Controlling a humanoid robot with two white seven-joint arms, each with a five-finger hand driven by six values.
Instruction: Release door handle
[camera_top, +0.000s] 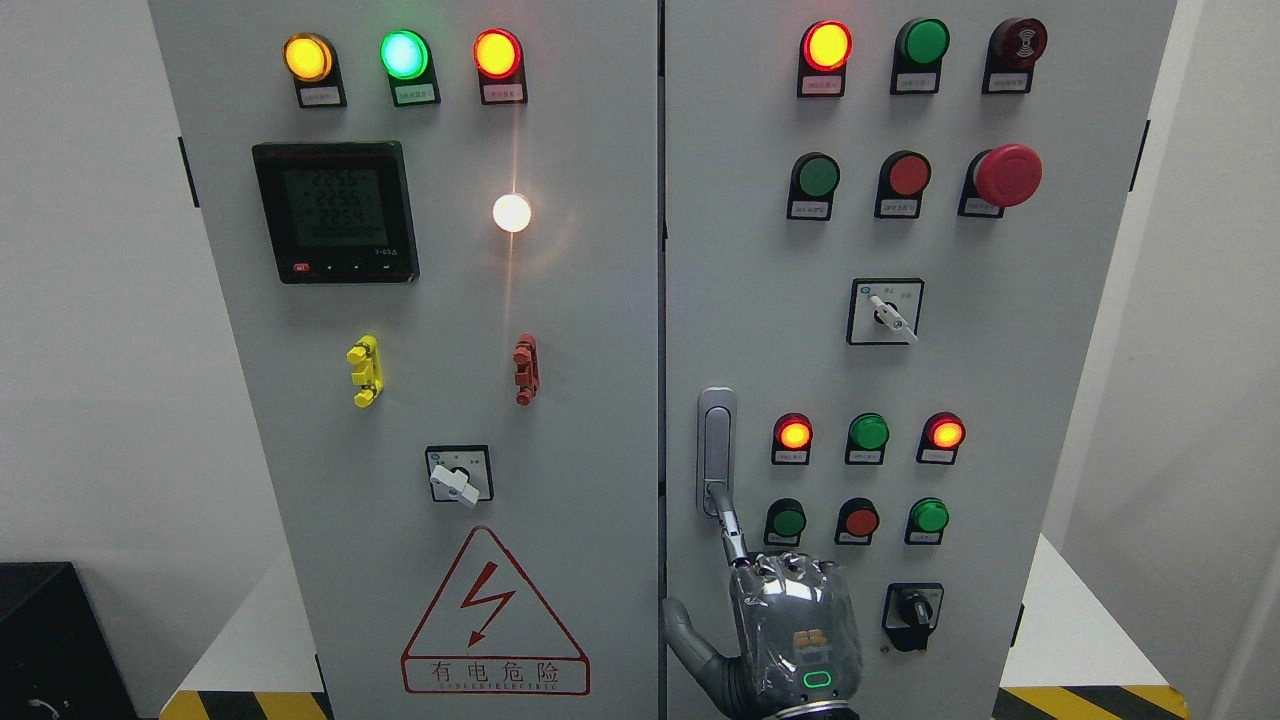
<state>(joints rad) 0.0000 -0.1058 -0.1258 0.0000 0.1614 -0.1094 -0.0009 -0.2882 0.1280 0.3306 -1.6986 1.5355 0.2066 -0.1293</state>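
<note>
1. A hand (790, 630) enters at the bottom edge, right of the picture's middle; the side its arm comes from cannot be told, so it is not named left or right.
2. One extended finger (730, 525) points upward, and its tip meets the lower end of the door handle (716, 450). The thumb (690, 635) juts out to the left, clear of the handle. The other fingers look folded at the knuckles; nothing is enclosed in the hand. Contact is at the fingertip only, so far as can be seen.
3. The door handle is on the right door (1050, 400) of the grey cabinet, close beside the seam (661, 300) between the two doors, at about mid-height and directly above the hand.
4. The handle is a narrow, upright, silver-grey metal plate with rounded ends and a long recessed lever down its centre. It lies flush with the door.
5. Just right of the handle are two rows of three round indicators: red (793, 434), green (868, 432), red (945, 433) above; green (788, 520), red (860, 520), green (929, 516) below.
6. The left door (250, 450) carries a digital meter (335, 210) and a triangular warning sign (494, 615).
</note>
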